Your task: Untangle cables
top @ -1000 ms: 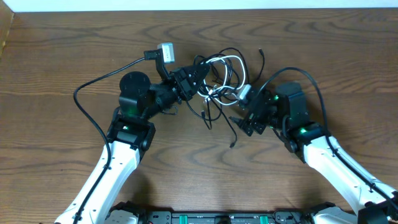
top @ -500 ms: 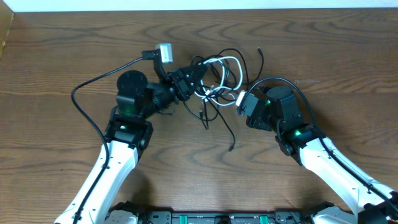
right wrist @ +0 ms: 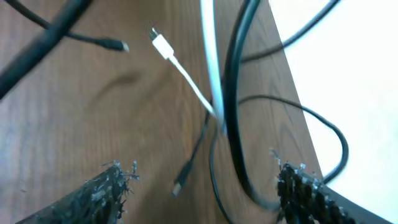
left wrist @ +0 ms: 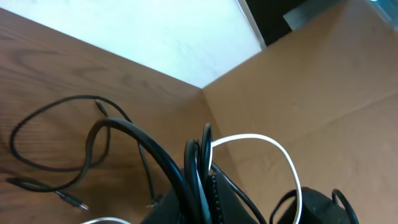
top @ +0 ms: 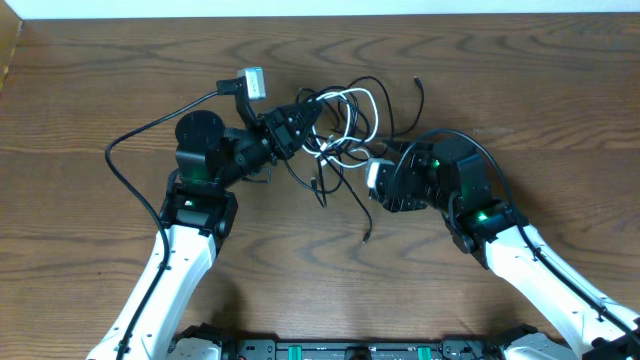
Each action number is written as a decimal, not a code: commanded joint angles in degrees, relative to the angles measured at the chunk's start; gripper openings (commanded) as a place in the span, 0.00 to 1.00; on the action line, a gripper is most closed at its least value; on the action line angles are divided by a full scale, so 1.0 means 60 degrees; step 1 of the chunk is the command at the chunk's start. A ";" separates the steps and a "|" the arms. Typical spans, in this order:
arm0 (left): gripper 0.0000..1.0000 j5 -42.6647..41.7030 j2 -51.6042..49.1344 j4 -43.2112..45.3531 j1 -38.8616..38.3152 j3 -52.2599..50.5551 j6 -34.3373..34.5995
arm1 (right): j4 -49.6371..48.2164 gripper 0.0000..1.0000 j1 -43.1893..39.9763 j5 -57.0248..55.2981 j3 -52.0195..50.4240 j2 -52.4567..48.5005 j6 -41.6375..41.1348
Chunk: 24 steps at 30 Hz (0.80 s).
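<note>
The cables (top: 345,118) hang in a tangle above the table's back middle: several thin black cords and one white cord (top: 362,98). One black cord trails forward to a plug end (top: 365,236). My left gripper (top: 290,128) is shut on a bundle of black cords (left wrist: 199,180) at the tangle's left side, and the white cord (left wrist: 273,146) loops beside it. My right gripper (top: 380,188) is at the tangle's right front edge. Its fingers (right wrist: 208,193) are wide open and empty above the table, with a white cord and plug (right wrist: 163,46), a black cord (right wrist: 233,93) and a small black plug (right wrist: 180,180) between and ahead of them.
The left arm's own thick black wire (top: 130,150) loops out over the table to the left. The right arm's wire (top: 490,160) arcs over its wrist. The table's far edge (top: 320,14) runs just behind the tangle. A brown board (left wrist: 323,93) rises at the side in the left wrist view.
My right gripper has turned at the tangle's right edge. My left gripper has shifted a little left and back with the black cords still in it.
</note>
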State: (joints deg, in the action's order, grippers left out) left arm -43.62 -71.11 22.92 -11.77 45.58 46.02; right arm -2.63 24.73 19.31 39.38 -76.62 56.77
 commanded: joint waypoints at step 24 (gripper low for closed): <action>0.08 -0.1767 0.0135 0.0124 0.0827 0.0127 0.0244 | 0.0302 0.01 -0.1246 -0.3832 0.0044 -0.0506 -0.2248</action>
State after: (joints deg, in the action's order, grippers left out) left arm -51.27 -71.13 22.87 -9.19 45.58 46.52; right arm -2.70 21.19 8.01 39.51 -77.23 50.28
